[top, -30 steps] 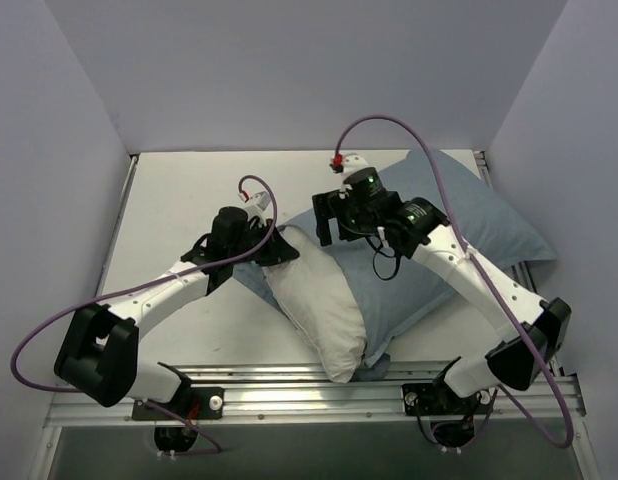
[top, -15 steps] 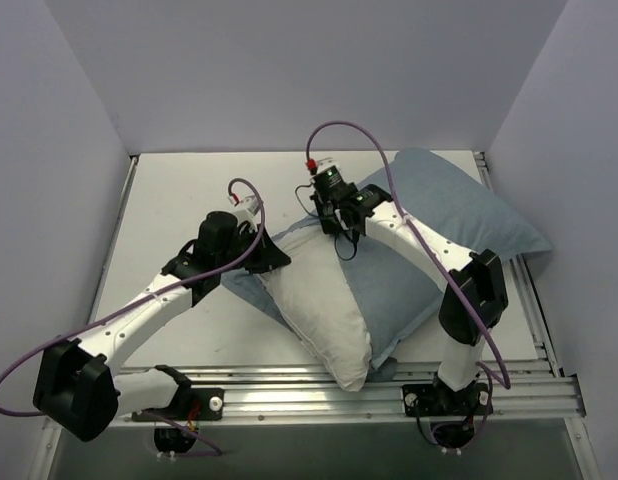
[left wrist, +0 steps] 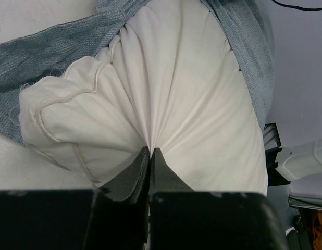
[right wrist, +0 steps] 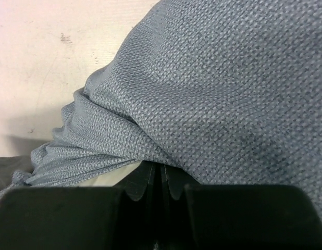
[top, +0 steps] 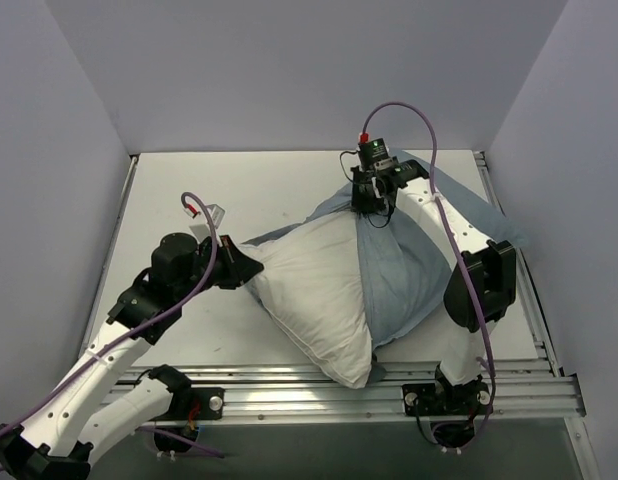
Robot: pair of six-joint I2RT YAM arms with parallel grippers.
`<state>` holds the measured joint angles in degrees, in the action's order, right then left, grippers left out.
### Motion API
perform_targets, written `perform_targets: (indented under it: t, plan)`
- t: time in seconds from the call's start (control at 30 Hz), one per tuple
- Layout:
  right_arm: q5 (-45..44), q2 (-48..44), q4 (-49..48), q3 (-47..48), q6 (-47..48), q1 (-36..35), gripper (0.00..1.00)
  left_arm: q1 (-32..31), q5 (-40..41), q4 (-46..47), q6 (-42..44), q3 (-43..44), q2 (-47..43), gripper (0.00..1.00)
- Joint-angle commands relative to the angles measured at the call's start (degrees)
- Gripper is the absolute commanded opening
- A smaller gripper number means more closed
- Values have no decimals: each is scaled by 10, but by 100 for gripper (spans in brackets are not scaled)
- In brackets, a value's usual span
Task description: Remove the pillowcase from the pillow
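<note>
the job looks roughly half done. in the top view the pillow (top: 309,290) lies across the middle of the table (top: 189,190), and its near-left half shows bare and white, out of the pillowcase (top: 414,270). the far-right half is still inside the blue-grey cover, whose open rim runs across the cushion from the far side down to the near edge. what is left, by the look of it, is to draw the two apart until the hidden half comes free. how much pillow is in there cannot be told, since the cloth covers it.

the left gripper (top: 241,268) is closed tight on a pinch of white pillow cloth by the exposed left corner. its wrist view shows the fingertips (left wrist: 135,166) meeting, with the cloth puckered into folds between them. the right gripper (top: 374,205) is closed on a gathered bunch of the cover at the far side of the pillow, near the rim. its wrist view shows grey weave drawn down into the closed jaws.

the pillow's long axis runs on a slant, from near-left to far-right. its bare end points near-left, toward the left arm. the case's mouth opens the same way, so its closed end lies far-right, by the table's right side.
</note>
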<state>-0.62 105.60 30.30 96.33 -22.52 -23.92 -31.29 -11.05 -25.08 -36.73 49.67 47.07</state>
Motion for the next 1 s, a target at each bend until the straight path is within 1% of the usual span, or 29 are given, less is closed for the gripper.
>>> perform_targets:
  t: [0.0, 0.03, 0.07, 0.13, 0.17, 0.2, 0.23, 0.27, 0.3, 0.33, 0.37, 0.4, 0.43, 0.47, 0.5, 0.53, 0.57, 0.6, 0.63, 0.67, 0.7, 0.77, 0.8, 0.83, 0.9, 0.97]
  plan:
    - [-152, 23, -25, -2, 48, 93, 0, 9, 14, -69, -3, 11, -56, 2]
    - [-122, 16, -49, -5, 67, 86, 2, 9, 20, -60, -4, 10, -48, 2]
    - [-75, 1, -57, -7, 72, 66, 11, 9, 26, -50, -1, 10, -37, 2]
    - [-55, -15, -64, -6, 81, 44, 24, 9, 38, -9, 9, 22, 6, 2]
    - [-49, -35, -63, -4, 90, 22, 38, 9, 40, 3, 13, 31, 24, 2]
    - [-49, -45, -62, -4, 92, 13, 46, 9, 36, 19, 19, 61, 61, 2]
    - [-48, -71, -58, -5, 95, 6, 52, 7, 32, 20, 37, 81, 79, 8]
    - [-47, -85, -55, -8, 94, -2, 63, 6, 31, 17, 45, 102, 99, 18]
    - [-46, -99, -53, -13, 92, -2, 67, 4, 34, 3, 52, 144, 131, 30]
    - [-46, -134, -52, -31, 88, -2, 71, 1, 38, -5, 68, 163, 144, 38]
    - [-51, -154, -50, -42, 80, -2, 76, -9, 41, -12, 79, 181, 153, 55]
    - [-61, -172, -47, -55, 78, -2, 79, -17, 45, -22, 90, 195, 164, 64]
    - [-66, -208, -40, -69, 74, -1, 80, -29, 58, -25, 114, 216, 166, 73]
    - [-68, -228, -36, -101, 74, 0, 83, -58, 66, -29, 127, 223, 165, 87]
    - [-79, -244, -29, -119, 74, 4, 84, -74, 76, -37, 138, 228, 163, 92]
    - [-85, -276, -11, -136, 73, 5, 87, -90, 88, -42, 161, 234, 161, 96]
    - [-90, -291, -3, -170, 72, 8, 87, -108, 93, -47, 174, 235, 160, 97]
    - [-91, -305, 7, -188, 67, 11, 88, -146, 101, -58, 185, 236, 159, 95]
    - [-90, -336, 19, -206, 63, 16, 89, -168, 105, -62, 208, 232, 159, 95]
    - [-83, -351, 22, -240, 57, 19, 89, -211, 130, -65, 220, 227, 162, 94]
    - [-73, -365, 25, -257, 46, 22, 89, -234, 139, -66, 240, 221, 166, 94]
    - [-28, -398, 26, -286, 35, 25, 89, -275, 164, -71, 252, 208, 184, 94]
    - [-11, -410, 18, -313, 23, 25, 89, -313, 174, -74, 261, 206, 194, 94]
    - [30, -414, 9, -327, 17, 24, 89, -331, 186, -78, 262, 205, 202, 94]
    - [58, -417, -30, -365, -1, 20, 88, -372, 213, -83, 260, 199, 226, 94]
    - [83, -412, -68, -384, -22, 12, 88, -391, 224, -85, 257, 196, 246, 94]
